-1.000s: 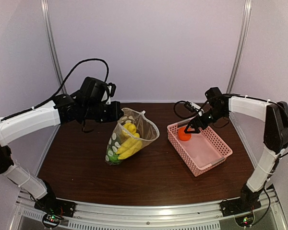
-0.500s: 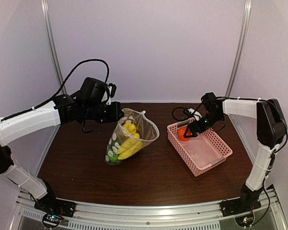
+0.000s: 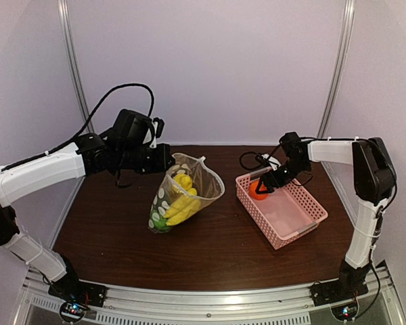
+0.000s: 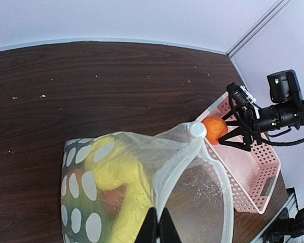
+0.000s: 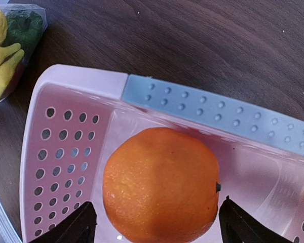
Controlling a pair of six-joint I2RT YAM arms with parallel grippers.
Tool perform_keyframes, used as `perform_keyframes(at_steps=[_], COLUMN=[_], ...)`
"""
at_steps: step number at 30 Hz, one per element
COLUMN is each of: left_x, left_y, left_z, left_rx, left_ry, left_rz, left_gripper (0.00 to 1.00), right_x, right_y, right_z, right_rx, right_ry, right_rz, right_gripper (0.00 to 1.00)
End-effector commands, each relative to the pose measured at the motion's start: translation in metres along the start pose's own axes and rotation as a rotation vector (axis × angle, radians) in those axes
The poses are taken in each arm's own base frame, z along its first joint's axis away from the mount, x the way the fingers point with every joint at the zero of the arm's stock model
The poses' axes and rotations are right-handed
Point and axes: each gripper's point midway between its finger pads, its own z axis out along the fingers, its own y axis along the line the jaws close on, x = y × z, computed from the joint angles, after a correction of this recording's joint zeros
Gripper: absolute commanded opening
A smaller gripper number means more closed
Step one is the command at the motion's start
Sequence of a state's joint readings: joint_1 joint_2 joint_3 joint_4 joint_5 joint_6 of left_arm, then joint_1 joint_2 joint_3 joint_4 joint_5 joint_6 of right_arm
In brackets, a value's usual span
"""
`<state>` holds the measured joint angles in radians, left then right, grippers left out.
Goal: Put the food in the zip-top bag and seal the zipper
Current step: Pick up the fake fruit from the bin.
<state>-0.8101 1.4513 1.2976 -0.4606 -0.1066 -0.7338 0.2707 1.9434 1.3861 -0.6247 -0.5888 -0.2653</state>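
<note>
- pink plastic lattice basket [image 3: 301, 231] sits on the dark wooden table [image 3: 122, 230]; every place below is given from this basket.
- the orange ball [image 5: 161, 185] lies inside the basket, in its far-left corner as the top view shows it, close against the end wall.
- the right gripper [image 5: 157, 220] reaches into that same corner from the basket's far side. its jaws are spread wide, one finger on each side of the orange ball. a thin gap shows at each fingertip, so the ball is straddled, not gripped.
- the zip-top bag [image 3: 183, 193], clear with white dots, stands to the left of the basket, apart from it, with table showing between them. its mouth faces up and gapes open.
- inside the bag are yellow bananas [image 3: 181, 206], a yellow lemon [image 3: 183, 180] above them, and green vegetables [image 3: 161, 220] at the bottom corner furthest from the basket.
- the zipper [image 4: 173, 169] runs round the bag's mouth, unsealed. its small white slider tab [image 4: 196, 130] sits at the end of the mouth nearest the basket.
- the left gripper [image 4: 158, 229] is on the far side of the bag from the basket. its jaws are pressed together, pinching the bag's mouth edge at the zipper strip and holding it up.
</note>
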Motion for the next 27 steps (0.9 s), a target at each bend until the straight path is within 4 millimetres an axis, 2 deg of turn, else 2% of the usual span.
perform_keyframes(at_steps=[1,7,15,20,27], left_x=[-0.004,-0.004,-0.004,-0.004,0.0], left_y=[-0.001,0.0,-0.002,-0.003,-0.002], left_z=[0.005,0.005,0.007,0.008,0.011], left_rx=[0.017,0.014,0.019,0.023,0.026], left_ry=[-0.02,-0.02,-0.014,-0.012,-0.003], left_rz=[-0.009,-0.006,-0.005,-0.004,-0.006], left_gripper=[0.0,0.0,0.0,0.0,0.0], right_x=[-0.011,-0.009,-0.011,-0.01,-0.02], right_y=[-0.012,-0.016,-0.013,-0.006,0.019], right_z=[0.003,0.009,0.003,-0.017,-0.057], right_rx=[0.039,0.048,0.05,0.072,0.063], right_ry=[-0.023,-0.017,-0.031,-0.04,-0.123], right_rz=[0.011,0.017,0.012,-0.023,-0.081], right_gripper=[0.85,0.83,0.71,0.68,0.65])
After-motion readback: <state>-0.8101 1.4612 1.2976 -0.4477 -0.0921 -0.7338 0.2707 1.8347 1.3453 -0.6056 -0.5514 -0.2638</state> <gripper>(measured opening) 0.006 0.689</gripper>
